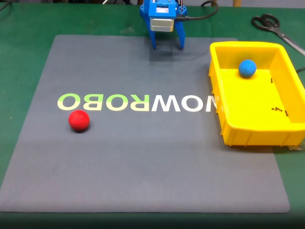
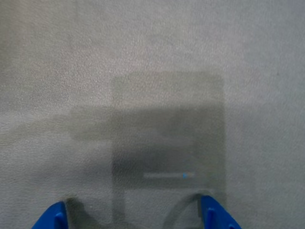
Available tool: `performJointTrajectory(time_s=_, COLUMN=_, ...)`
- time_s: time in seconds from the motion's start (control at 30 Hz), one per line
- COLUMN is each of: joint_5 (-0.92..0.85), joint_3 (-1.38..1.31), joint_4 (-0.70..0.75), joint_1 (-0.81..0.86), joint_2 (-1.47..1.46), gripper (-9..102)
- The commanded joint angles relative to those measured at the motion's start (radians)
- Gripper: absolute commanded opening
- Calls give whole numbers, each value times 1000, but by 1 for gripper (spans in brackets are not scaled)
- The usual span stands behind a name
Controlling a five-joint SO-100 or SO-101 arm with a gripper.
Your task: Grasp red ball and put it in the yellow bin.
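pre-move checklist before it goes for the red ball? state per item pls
1. Pincer open and holding nothing: ok, the fingers stand apart over bare grey mat in both views.
2. Red ball free to grasp: ok, it sits alone on the mat at the left of the fixed view.
3. Path from pincer to ball: ok, only flat mat lies between.
4. Yellow bin ready to receive: ok, upright at the right; the blue ball inside leaves most of the floor bare.
5. Ball seen in the wrist view: not ok, only mat lies ahead there.
6. Scissors out of the way: ok, beyond the bin.
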Motion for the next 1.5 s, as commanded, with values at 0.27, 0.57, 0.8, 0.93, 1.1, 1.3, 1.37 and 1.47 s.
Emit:
performJointTrajectory(time_s=0.27, joint_5=-69, joint_3=-187, joint_4=-55, joint_1=117, joint_2=-32, gripper=33)
performJointTrajectory(time_s=0.57, joint_5=-153, joint_3=-463, joint_4=-316, joint_1=278, joint_2=-502, gripper=33)
performJointTrajectory(time_s=0.8, joint_5=-172, joint_3=-632, joint_4=-505, joint_1=348, joint_2=-884, gripper=33)
performJointTrajectory(time_s=0.93, joint_5=-147, joint_3=-770, joint_4=-558, joint_1=356, joint_2=-1095, gripper=33)
performJointTrajectory(time_s=1.1, joint_5=-109, joint_3=-983, joint_4=-584, joint_1=362, joint_2=-1336, gripper=33)
performJointTrajectory(time_s=1.3, joint_5=-95, joint_3=-1215, joint_4=-584, joint_1=374, joint_2=-1560, gripper=33)
performJointTrajectory(time_s=1.37, joint_5=-98, joint_3=-1275, joint_4=-584, joint_1=380, joint_2=-1615, gripper=33)
performJointTrajectory(time_s=1.47, joint_5=-107, joint_3=-1373, joint_4=-578, joint_1=391, joint_2=-1703, gripper=33)
